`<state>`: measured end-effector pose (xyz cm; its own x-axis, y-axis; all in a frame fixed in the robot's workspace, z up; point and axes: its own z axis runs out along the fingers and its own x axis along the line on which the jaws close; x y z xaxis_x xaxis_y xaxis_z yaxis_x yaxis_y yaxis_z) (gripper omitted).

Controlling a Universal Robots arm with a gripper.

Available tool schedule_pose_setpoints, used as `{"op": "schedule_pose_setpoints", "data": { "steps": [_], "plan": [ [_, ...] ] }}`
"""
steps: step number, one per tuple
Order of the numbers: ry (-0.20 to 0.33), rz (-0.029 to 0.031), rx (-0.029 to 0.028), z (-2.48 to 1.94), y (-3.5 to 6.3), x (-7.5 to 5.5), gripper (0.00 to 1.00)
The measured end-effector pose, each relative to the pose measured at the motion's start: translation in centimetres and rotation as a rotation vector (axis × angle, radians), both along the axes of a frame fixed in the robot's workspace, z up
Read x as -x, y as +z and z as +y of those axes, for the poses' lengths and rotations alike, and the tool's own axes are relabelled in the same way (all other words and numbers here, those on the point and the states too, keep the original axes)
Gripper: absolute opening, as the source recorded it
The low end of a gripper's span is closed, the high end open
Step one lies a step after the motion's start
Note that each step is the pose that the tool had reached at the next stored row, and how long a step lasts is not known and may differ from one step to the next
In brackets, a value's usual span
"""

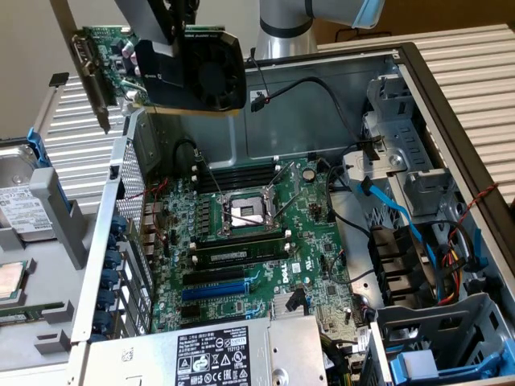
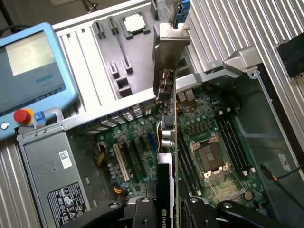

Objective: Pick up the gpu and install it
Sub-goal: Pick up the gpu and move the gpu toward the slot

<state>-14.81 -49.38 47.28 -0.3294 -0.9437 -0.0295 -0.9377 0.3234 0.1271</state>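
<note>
Ribbed pale metal [image 1: 471, 48] is seen under one open computer case [image 1: 418, 76]. Inside the case are counted one green motherboard [image 1: 265, 241], one processor socket [image 1: 245, 211] and one silver power supply [image 1: 217, 354]. One gpu [image 1: 197, 72], with one round fan, is held in the air over the case's corner at the exterior view's left, above the motherboard and not seated in any slot. It is clamped by the gripper [image 1: 173, 32], whose fingers are closed on the card; the gripper's upper part is cut off by the frame edge. In the wrist view the gpu [image 2: 167, 137] is seen edge-on between the gripper [image 2: 167, 211] fingers, so the fan is hidden and some expansion slots are covered. One blue pendant [image 2: 33, 61] is found beside the power supply [image 2: 52, 175]. Open air is left between card and board; the exterior view's right side is crowded by cables.
</note>
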Motion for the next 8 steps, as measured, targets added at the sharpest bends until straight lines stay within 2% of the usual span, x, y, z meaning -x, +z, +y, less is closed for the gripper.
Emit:
{"op": "schedule_pose_setpoints", "data": {
  "steps": [8],
  "plan": [
    [0.144, 0.0005, -0.0001, 0.0, 0.0, -0.01, 0.27]
  ]
}}
